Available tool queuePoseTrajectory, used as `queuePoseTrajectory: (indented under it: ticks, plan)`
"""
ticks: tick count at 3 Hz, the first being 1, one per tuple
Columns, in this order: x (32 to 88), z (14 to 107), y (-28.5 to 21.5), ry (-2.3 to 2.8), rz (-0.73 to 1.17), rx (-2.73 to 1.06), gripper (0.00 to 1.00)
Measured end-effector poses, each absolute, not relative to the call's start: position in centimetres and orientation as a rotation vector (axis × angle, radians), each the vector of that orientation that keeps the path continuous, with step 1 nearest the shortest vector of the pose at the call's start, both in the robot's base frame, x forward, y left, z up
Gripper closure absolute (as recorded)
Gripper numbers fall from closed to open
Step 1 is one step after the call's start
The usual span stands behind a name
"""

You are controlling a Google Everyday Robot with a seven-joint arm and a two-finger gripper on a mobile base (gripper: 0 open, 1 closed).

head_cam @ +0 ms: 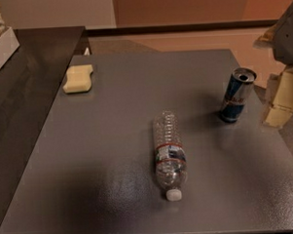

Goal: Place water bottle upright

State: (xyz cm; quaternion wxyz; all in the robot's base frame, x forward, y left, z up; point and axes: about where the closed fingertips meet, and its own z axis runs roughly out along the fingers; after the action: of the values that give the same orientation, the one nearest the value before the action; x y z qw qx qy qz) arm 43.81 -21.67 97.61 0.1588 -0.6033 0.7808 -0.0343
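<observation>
The water bottle (pixel 169 154) lies on its side in the middle of the grey table (pixel 113 140). It is clear and ribbed, with a red-and-blue label band. Its white cap (pixel 174 195) points toward the table's near edge. My gripper (pixel 281 101) is at the right edge of the view, a cream-coloured part below a grey arm, past the table's right side. It is well apart from the bottle and holds nothing I can see.
A blue-and-silver drink can (pixel 237 95) stands upright at the table's right, between the bottle and the gripper. A yellow sponge (pixel 78 78) lies at the back left. A dark counter (pixel 23 90) adjoins the table's left side.
</observation>
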Motion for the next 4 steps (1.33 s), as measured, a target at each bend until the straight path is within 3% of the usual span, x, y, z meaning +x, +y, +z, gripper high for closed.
queuePoseTrajectory:
  ticks: [2, 4]
  plan:
    - [43.9, 97.4, -20.4, 2.161, -0.076, -1.808, 0.00]
    - [44.2, 96.4, -13.2, 1.776, 0.008, -2.155, 0.00]
